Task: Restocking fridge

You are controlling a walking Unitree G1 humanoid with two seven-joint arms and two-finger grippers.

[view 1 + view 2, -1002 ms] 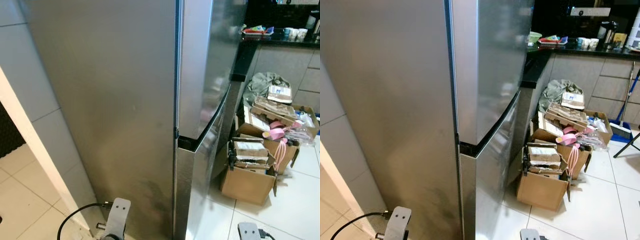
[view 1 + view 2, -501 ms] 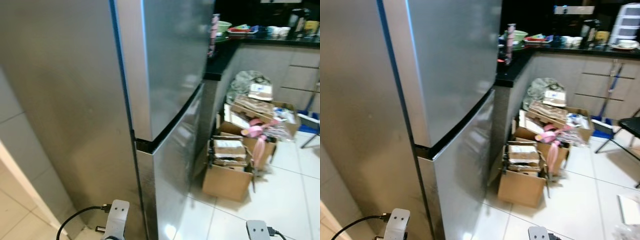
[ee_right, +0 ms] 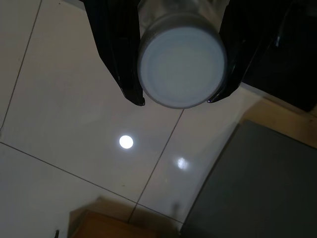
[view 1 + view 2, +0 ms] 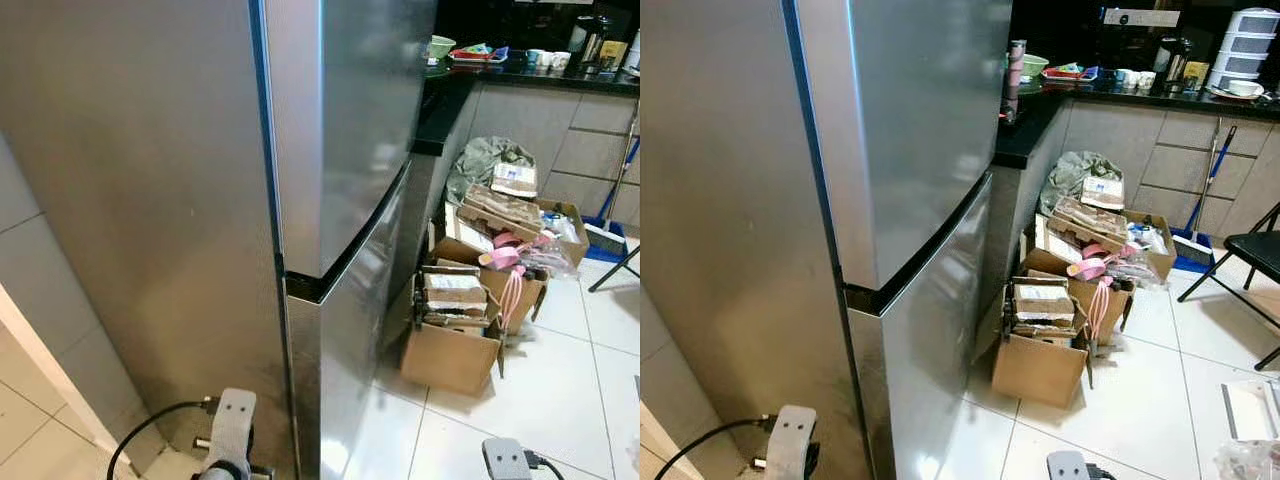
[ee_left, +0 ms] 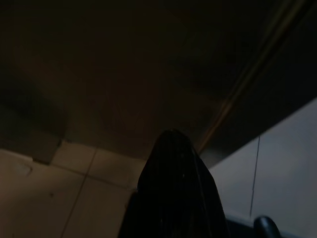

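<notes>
We find the right gripper (image 3: 176, 101) nearest to us, its two black fingers (image 3: 116, 54) clenched on either side of a clear jar with a round white lid (image 3: 182, 67), lid end facing the camera, above the glossy white tiled floor (image 3: 74, 124). The jar's contents cannot be made out. The left gripper (image 5: 173, 198) hangs in deep shade beside a dark surface; we cannot tell how its fingers stand.

Ahead stands the tall stainless-steel two-door fridge (image 4: 200, 200), both doors closed, a dark seam dividing upper from lower.

Beyond the fridge, on the floor against the grey cabinets, sits an open brown cardboard box (image 4: 1040, 365) stacked with flat packets; a pink ribbon-like item (image 4: 1098, 300) drapes over its far edge. Behind it, further open cartons (image 4: 1110, 225) hold papers and packaging, with a grey-green bag (image 4: 1072, 170) at the back.

Farthest, the black countertop (image 4: 1120, 95) carries a green bowl (image 4: 1034, 66), a tall cylindrical bottle (image 4: 1015, 65) and white cups (image 4: 1130, 77).
</notes>
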